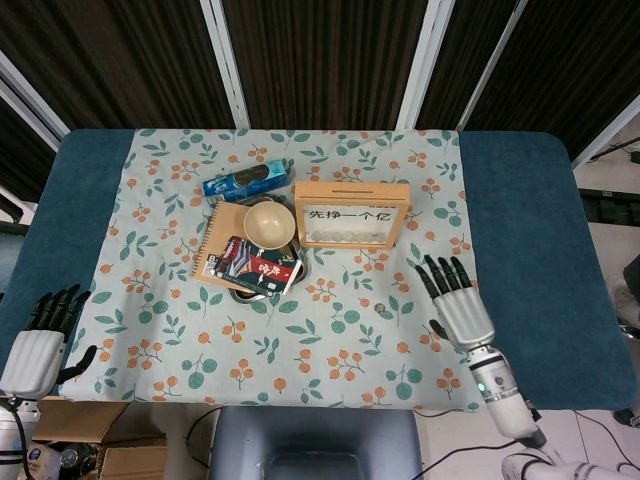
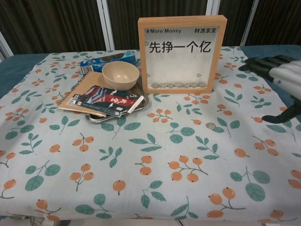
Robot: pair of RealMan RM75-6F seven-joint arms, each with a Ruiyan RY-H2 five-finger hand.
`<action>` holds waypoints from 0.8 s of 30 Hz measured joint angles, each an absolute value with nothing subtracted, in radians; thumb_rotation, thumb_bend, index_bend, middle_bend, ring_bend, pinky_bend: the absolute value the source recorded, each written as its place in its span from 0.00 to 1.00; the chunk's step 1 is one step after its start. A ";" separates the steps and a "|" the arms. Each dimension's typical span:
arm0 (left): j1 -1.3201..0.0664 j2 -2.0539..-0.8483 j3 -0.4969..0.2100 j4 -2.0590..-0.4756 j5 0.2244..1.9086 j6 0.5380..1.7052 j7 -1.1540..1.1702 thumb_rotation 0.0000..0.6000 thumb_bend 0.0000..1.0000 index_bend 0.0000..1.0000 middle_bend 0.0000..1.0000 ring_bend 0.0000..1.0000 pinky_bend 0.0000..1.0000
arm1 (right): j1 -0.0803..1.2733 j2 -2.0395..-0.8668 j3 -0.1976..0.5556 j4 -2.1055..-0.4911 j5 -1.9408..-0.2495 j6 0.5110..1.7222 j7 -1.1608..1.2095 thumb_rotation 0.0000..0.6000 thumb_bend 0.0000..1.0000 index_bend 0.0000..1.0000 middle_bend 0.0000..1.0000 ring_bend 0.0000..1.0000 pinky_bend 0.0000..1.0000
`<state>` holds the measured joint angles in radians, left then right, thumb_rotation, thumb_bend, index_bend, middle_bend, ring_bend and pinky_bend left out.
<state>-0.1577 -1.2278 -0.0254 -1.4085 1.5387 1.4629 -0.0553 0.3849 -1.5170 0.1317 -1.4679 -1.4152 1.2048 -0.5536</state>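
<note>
Fingers spread and holding nothing, the right hand (image 1: 458,305) hovered over the floral cloth (image 1: 300,350), with the coin (image 1: 379,309) lying on the cloth just to its left, apart from it and in front of the wooden frame (image 1: 352,214). The left hand (image 1: 40,340) hung off the table's near left edge, also released and empty. Left of the frame sat a bowl (image 1: 269,223), a notebook (image 1: 225,245) and a blue packet (image 1: 244,182).
</note>
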 measured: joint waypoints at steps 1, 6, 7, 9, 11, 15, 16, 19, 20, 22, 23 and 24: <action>-0.157 -1.229 -0.026 -1.407 1.537 1.462 -0.056 1.00 0.33 0.00 0.00 0.00 0.00 | 0.393 -1.536 0.132 -1.456 -1.407 1.192 -0.562 1.00 0.36 0.00 0.00 0.00 0.00; -0.157 -1.235 -0.026 -1.396 1.532 1.456 -0.064 1.00 0.33 0.00 0.00 0.00 0.00 | 0.423 -1.621 0.131 -1.369 -1.378 1.155 -0.569 1.00 0.36 0.00 0.00 0.00 0.00; -0.157 -1.237 -0.025 -1.391 1.532 1.454 -0.066 1.00 0.33 0.00 0.00 0.00 0.00 | 0.427 -1.634 0.130 -1.353 -1.376 1.152 -0.565 1.00 0.36 0.00 0.00 0.00 0.00; -0.158 -1.240 -0.025 -1.385 1.531 1.452 -0.070 1.00 0.33 0.00 0.00 0.00 0.00 | 0.434 -1.664 0.128 -1.315 -1.376 1.150 -0.551 1.00 0.36 0.00 0.00 0.00 0.00; -0.158 -1.241 -0.025 -1.384 1.530 1.451 -0.072 1.00 0.33 0.00 0.00 0.00 0.00 | 0.441 -1.687 0.127 -1.287 -1.377 1.150 -0.536 1.00 0.36 0.00 0.00 0.00 0.00; -0.160 -1.242 -0.027 -1.377 1.528 1.448 -0.080 1.00 0.33 0.00 0.00 0.00 0.00 | 0.449 -1.708 0.126 -1.256 -1.383 1.153 -0.517 1.00 0.36 0.00 0.00 0.00 0.00; -0.160 -1.242 -0.028 -1.374 1.528 1.447 -0.083 1.00 0.33 0.00 0.00 0.00 0.00 | 0.451 -1.715 0.126 -1.246 -1.385 1.154 -0.510 1.00 0.36 0.01 0.00 0.00 0.00; -0.163 -1.243 -0.029 -1.369 1.526 1.442 -0.087 1.00 0.33 0.00 0.00 0.00 0.00 | 0.465 -1.737 0.128 -1.217 -1.390 1.147 -0.476 1.00 0.36 0.07 0.00 0.00 0.00; -0.164 -1.243 -0.030 -1.367 1.526 1.441 -0.088 1.00 0.33 0.00 0.00 0.00 0.00 | 0.471 -1.745 0.128 -1.204 -1.394 1.144 -0.460 1.00 0.36 0.11 0.00 0.00 0.00; -0.164 -1.244 -0.030 -1.366 1.525 1.440 -0.087 1.00 0.33 0.00 0.00 0.00 0.00 | 0.480 -1.756 0.128 -1.185 -1.401 1.141 -0.436 1.00 0.36 0.18 0.00 0.00 0.00; -0.165 -1.244 -0.030 -1.366 1.524 1.439 -0.087 1.00 0.33 0.00 0.00 0.00 0.00 | 0.485 -1.763 0.127 -1.172 -1.407 1.140 -0.421 1.00 0.36 0.22 0.00 0.00 0.00; -0.165 -1.244 -0.030 -1.365 1.524 1.437 -0.088 1.00 0.34 0.00 0.00 0.00 0.00 | 0.488 -1.768 0.126 -1.164 -1.411 1.139 -0.410 1.00 0.36 0.25 0.00 0.00 0.00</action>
